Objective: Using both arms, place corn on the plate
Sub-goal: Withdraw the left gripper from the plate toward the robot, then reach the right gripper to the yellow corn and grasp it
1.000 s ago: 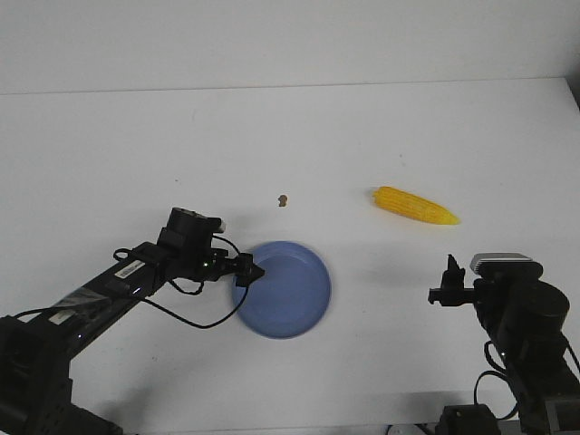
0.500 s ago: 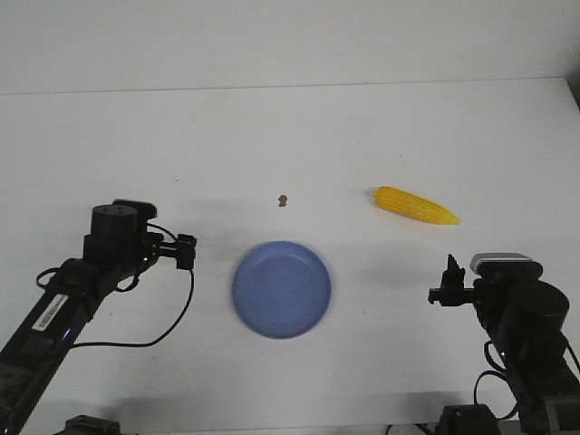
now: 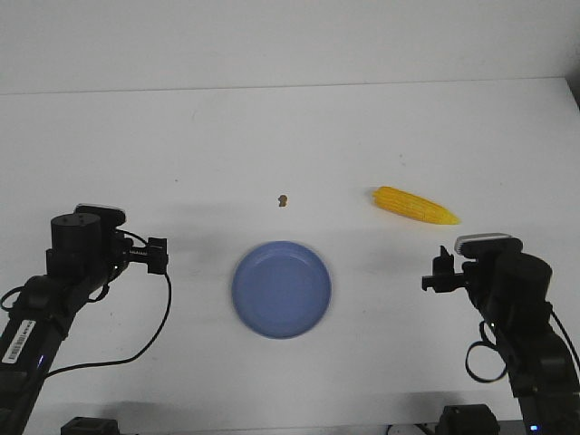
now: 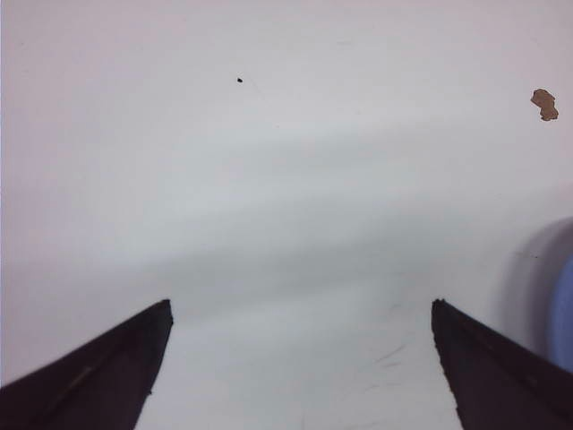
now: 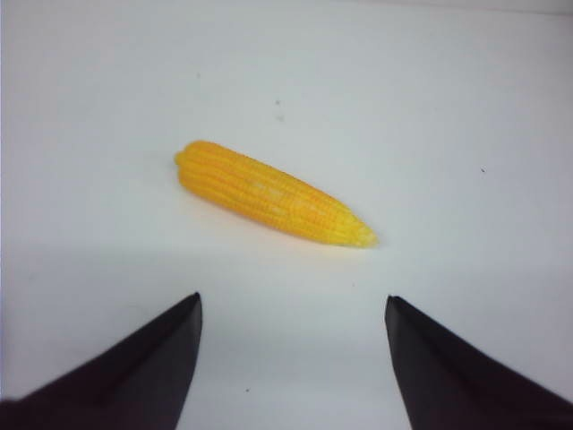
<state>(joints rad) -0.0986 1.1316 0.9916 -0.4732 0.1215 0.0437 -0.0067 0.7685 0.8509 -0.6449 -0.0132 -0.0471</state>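
Corn (image 3: 415, 206) lying flat on white table (image 3: 299, 127), right of centre, pointed end toward right side; nothing touching it. Blue plate (image 3: 282, 289) near front middle, bare, well apart from corn. Small brown crumb (image 3: 283, 198) on table beyond plate.

Left gripper (image 3: 158, 256) out to left of plate, clear of rim, fingers (image 4: 98, 376) spread wide, holding nothing. Right gripper (image 3: 440, 275) in front of corn, short of it, fingers (image 5: 134, 376) apart; corn sits ahead of gap in right wrist view.
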